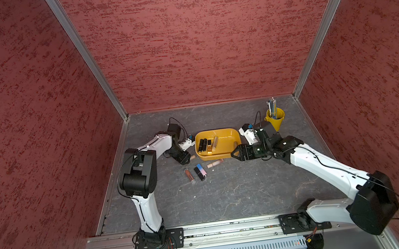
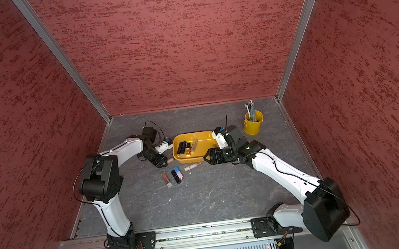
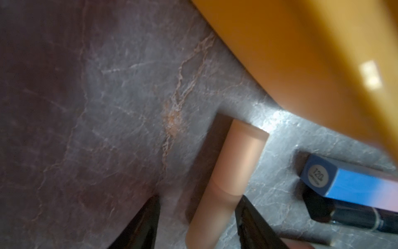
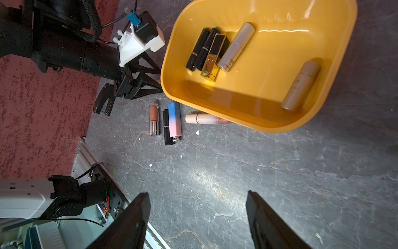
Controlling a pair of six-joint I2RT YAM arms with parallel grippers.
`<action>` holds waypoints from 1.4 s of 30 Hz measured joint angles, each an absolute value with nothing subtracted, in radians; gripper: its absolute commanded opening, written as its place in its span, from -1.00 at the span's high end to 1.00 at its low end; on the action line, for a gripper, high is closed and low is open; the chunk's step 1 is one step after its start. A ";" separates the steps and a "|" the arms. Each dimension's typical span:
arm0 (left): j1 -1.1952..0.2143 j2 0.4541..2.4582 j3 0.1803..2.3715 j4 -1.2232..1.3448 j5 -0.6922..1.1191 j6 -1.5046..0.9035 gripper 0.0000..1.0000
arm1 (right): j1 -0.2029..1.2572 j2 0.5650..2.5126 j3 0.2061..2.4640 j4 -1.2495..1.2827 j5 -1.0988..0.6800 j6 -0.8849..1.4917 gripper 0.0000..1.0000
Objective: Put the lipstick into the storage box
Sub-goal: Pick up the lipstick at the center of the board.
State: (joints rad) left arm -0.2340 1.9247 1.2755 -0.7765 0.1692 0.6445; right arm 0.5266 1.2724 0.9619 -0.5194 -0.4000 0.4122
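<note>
Peach-coloured lipstick lies flat on the table, just beside the outer wall of the storage box. Its long axis runs out between the jaws of your left gripper, which stand half apart, one side not touching it. Blue lipstick lies near, so mind it and the rim. Your right gripper is wide, empty and farther away.

Tight gap: lipstick beside storage box

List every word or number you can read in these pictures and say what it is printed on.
"120": round sticker on the end of the blue lipstick; smaller print beneath is blurred.
Pale pink tube: dark lettering, too small to read.
Silver tube: marks unreadable.
</note>
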 measured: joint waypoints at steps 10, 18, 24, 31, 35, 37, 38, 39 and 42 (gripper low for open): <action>-0.234 1.938 1.289 -0.771 0.139 0.641 0.32 | 0.527 1.272 0.962 -0.511 -0.400 0.412 -0.50; -0.234 1.939 1.290 -0.770 0.137 0.641 0.54 | 0.527 1.264 0.960 -0.502 -0.400 0.412 -0.50; -0.234 1.939 1.291 -0.778 0.162 0.633 0.65 | 0.527 1.246 0.955 -0.498 -0.400 0.412 -0.50; -0.218 1.923 1.282 -0.804 0.224 0.600 0.66 | 0.527 1.232 0.954 -0.497 -0.400 0.412 -0.51; -0.194 1.847 1.261 -0.821 0.256 0.571 0.65 | 0.527 1.229 0.954 -0.488 -0.402 0.417 -0.52; -0.178 1.793 1.255 -0.825 0.272 0.551 0.65 | 0.527 1.229 0.954 -0.482 -0.407 0.421 -0.52; -0.170 1.763 1.252 -0.824 0.284 0.539 0.65 | 0.527 1.229 0.954 -0.479 -0.410 0.423 -0.52; -0.162 1.733 1.248 -0.823 0.295 0.527 0.65 | 0.527 1.229 0.954 -0.476 -0.415 0.427 -0.52; -0.140 1.648 1.235 -0.823 0.339 0.486 0.65 | 0.527 1.229 0.954 -0.469 -0.430 0.435 -0.53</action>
